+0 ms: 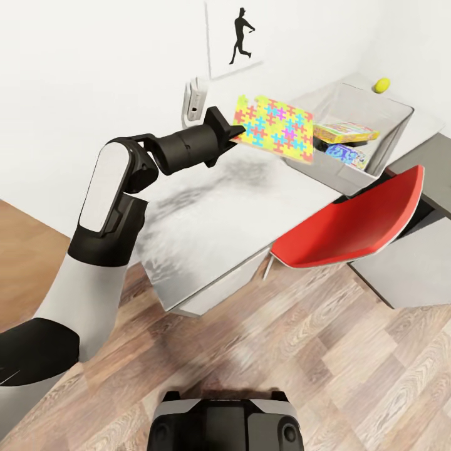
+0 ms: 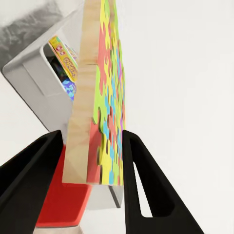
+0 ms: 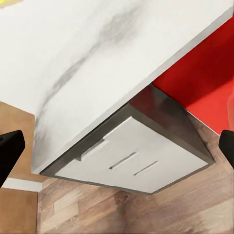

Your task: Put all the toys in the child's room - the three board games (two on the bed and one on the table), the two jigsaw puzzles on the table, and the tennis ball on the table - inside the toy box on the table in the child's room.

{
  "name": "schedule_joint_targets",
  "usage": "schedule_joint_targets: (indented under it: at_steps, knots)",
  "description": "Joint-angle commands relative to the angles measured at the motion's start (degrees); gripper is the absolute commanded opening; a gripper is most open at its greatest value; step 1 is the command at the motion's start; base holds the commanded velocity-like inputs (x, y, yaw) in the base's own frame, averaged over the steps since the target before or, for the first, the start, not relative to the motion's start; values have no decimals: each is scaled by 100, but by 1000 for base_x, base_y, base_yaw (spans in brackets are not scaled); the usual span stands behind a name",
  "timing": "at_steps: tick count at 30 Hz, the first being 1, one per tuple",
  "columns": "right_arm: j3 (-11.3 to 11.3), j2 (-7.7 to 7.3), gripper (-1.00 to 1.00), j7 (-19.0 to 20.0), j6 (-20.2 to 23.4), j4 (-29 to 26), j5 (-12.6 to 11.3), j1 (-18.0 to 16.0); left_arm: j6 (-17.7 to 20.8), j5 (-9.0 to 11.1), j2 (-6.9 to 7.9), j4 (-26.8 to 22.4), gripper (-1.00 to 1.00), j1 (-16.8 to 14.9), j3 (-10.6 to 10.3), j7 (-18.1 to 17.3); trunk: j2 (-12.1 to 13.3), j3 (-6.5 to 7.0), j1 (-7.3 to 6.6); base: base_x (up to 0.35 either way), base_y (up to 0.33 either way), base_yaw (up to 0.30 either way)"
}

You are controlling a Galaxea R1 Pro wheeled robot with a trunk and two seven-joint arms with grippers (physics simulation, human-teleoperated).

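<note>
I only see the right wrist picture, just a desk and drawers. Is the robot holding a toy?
Observer: Yes, the left gripper pinches a jigsaw puzzle by one edge.
Child: Is it in the toy box yet?
Observer: No, it hangs in the air just in front of the toy box.
Child: Is the box empty?
Observer: No, two board games lie inside.
Child: Where's the tennis ball?
Observer: The tennis ball sits on the table, behind the box.

Puzzle (image 1: 275, 127) hides toy box (image 1: 376, 147) near wall; right gripper (image 3: 117, 146) tips cropped.
</note>
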Motion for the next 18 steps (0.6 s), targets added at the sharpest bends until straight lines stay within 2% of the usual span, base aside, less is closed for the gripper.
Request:
schedule_joint_targets:
  at_steps: [1, 5, 11, 15, 16, 18]
  knots:
    - [-7, -49, 100, 14, 29, 3, -4, -7, 1, 62, -5, -5, -100, -4, 1, 60, -10, -8, 3, 2, -201, 278]
    - [-15, -194, 100, -16, 29, 3, -34, -103, 23, 61, -11, -25, -100, -11, -6, 74, -10, -8, 3, 1, -244, 203]
    - [-15, -211, 100, -106, 29, 5, -19, -448, 39, 60, -23, -34, -100, -30, -10, 82, -10, -11, 3, 1, -279, 89]
    - [5, -203, 100, -548, 29, 9, -23, -780, 46, 57, -40, -36, -100, -43, -11, 89, -10, -25, 3, 0, -297, 28]
    - [5, -203, 100, -548, 29, 9, -23, -780, 46, 57, -40, -36, -100, -43, -11, 89, -10, -30, 3, 0, -300, 19]
    - [38, -201, 100, -929, 29, 12, -29, -988, 49, 54, -51, -37, -100, -50, -15, 91, -10, -40, 3, 0, -301, 14]
